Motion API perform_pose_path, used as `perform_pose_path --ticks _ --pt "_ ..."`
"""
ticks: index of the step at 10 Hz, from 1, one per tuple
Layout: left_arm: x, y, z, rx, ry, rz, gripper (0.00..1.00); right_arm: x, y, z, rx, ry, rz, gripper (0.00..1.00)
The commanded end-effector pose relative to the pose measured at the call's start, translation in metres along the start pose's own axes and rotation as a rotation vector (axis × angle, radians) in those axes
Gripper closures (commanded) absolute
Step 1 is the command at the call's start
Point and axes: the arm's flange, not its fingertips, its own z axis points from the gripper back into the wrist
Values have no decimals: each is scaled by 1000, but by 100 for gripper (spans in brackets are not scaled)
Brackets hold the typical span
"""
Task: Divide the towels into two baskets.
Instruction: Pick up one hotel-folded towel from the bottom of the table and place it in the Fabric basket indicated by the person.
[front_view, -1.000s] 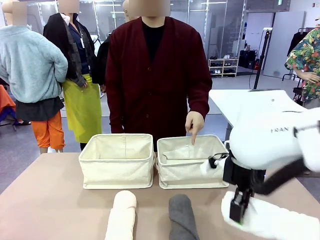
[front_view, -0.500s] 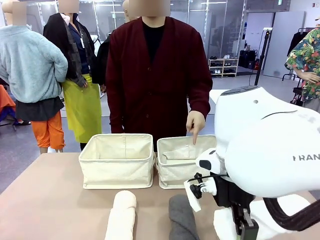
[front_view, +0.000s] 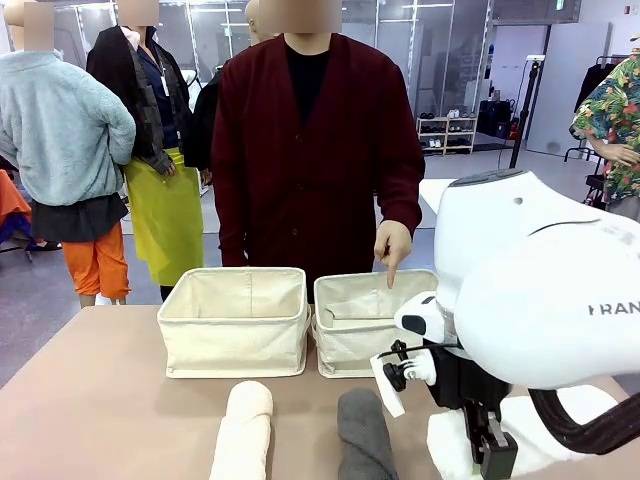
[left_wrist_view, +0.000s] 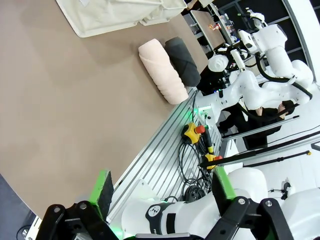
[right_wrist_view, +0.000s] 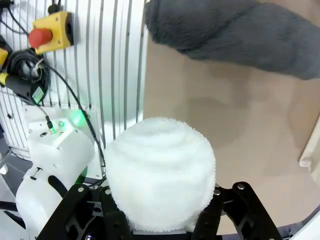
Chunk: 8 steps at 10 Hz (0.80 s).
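Two cream canvas baskets stand side by side, the left basket (front_view: 235, 322) and the right basket (front_view: 372, 330). A person's hand (front_view: 389, 250) points a finger down into the right one. In front of them lie a cream towel (front_view: 243, 432) and a dark grey towel (front_view: 364, 436). My right gripper (front_view: 495, 452) is shut on the end of a white towel (front_view: 545, 445) at the near right. The right wrist view has the white towel (right_wrist_view: 160, 170) between the fingers, with the dark grey towel (right_wrist_view: 235, 32) beyond. My left gripper (left_wrist_view: 162, 192) is open, off the table's near edge.
A slatted metal base with cables and a yellow emergency-stop box (right_wrist_view: 48, 26) lies along the table's near edge. The brown tabletop (front_view: 110, 400) is bare at the left. The person stands close behind the baskets.
My right arm has turned its gripper at the near right, still holding the white towel. The person's pointing hand has stayed over the right basket.
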Motion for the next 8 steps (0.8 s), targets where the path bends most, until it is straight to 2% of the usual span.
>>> perform_pose_path --ticks 1,2,4,5,6,8 --pt "-3 -4 0 -12 -16 -24 0 -3 -5 34 -158 -56 62 68" --pt "-3 -4 0 -12 -16 -24 0 10 -23 61 -182 -78 100 68" --pt "-3 -4 0 -12 -16 -24 0 38 -83 101 -215 -82 180 68" --pt "-3 -4 0 -12 -16 -24 0 45 -124 109 -270 -95 228 68" --pt "-3 -4 0 -12 -16 -24 0 51 -162 111 -266 -124 241 68" --pt "-3 -4 0 -12 -16 -24 0 58 -220 101 -336 -214 244 68"
